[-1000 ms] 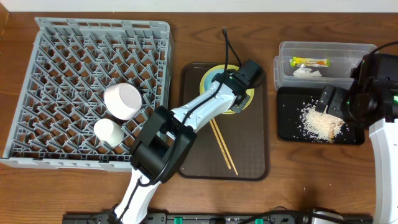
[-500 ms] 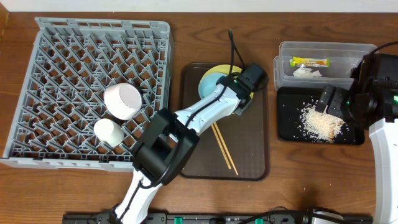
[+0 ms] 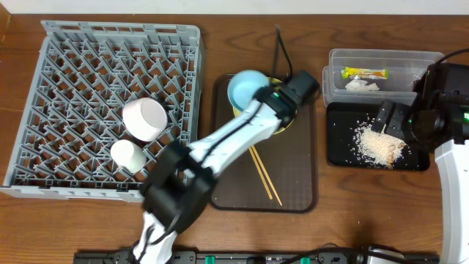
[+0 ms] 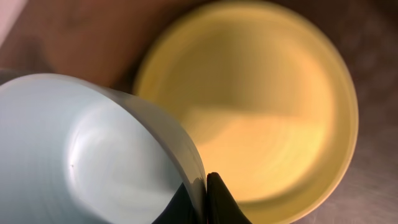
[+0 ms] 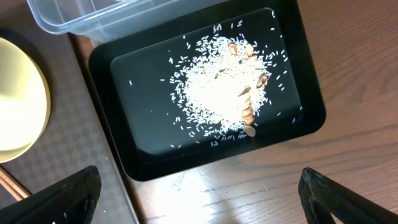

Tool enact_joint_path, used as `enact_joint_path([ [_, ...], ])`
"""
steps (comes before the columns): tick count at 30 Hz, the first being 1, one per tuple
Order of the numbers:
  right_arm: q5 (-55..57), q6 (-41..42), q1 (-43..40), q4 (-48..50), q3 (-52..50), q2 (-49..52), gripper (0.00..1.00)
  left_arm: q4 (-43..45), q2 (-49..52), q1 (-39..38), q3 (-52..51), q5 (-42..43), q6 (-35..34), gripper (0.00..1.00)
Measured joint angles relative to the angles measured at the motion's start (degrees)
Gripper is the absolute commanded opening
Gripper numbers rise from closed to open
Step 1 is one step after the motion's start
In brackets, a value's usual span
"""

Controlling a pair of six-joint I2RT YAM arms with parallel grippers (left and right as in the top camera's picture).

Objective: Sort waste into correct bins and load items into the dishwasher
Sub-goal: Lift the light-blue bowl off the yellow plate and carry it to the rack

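Observation:
My left gripper (image 4: 205, 183) is shut on the rim of the light blue bowl (image 4: 93, 149), one finger inside and one outside. The bowl (image 3: 245, 88) hangs tilted over the left part of the yellow plate (image 4: 261, 112). Two chopsticks (image 3: 262, 172) lie on the brown serving tray (image 3: 293, 187). My right gripper (image 5: 199, 193) is open over the black tray (image 5: 311, 118), which holds rice grains (image 5: 217, 93). The clear tub (image 3: 399, 92) contains the green-and-yellow wrapper (image 3: 365, 72) and the paper scrap (image 3: 360, 86). A pinkish-white bowl (image 3: 145, 119) sits in the grey dishwasher rack (image 3: 73, 59).
A small white cup (image 3: 126, 154) stands in the rack beside the pinkish bowl. The left arm stretches from the front table edge across the rack's corner to the serving tray. The right arm's body (image 3: 447, 110) sits at the right edge beside both bins.
The left gripper closed on the blue bowl's rim and lifted it off the yellow plate, up and to the left. The right arm has stayed still.

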Motion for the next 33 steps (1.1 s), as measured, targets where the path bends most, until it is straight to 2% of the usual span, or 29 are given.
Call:
enact_joint_path([
  [4,0.0,0.0,0.0,0.0,0.0,0.0,0.99,0.0,-8.0,5.8,0.4,7.0,0.1,0.08],
  [10,0.0,0.0,0.0,0.0,0.0,0.0,0.99,-0.5,-14.3,21.7,1.4,23.7,0.1,0.08],
  [21,0.0,0.0,0.0,0.0,0.0,0.0,0.99,-2.0,-12.6,43.5,1.4,55.8,-0.2,0.08],
  [25,0.0,0.0,0.0,0.0,0.0,0.0,0.99,-1.9,-10.6,48.2,1.4,66.2,-0.5,0.08],
  [33,0.0,0.0,0.0,0.0,0.0,0.0,0.99,0.2,-3.0,54.8,1.4,83.1,-8.2,0.08],
])
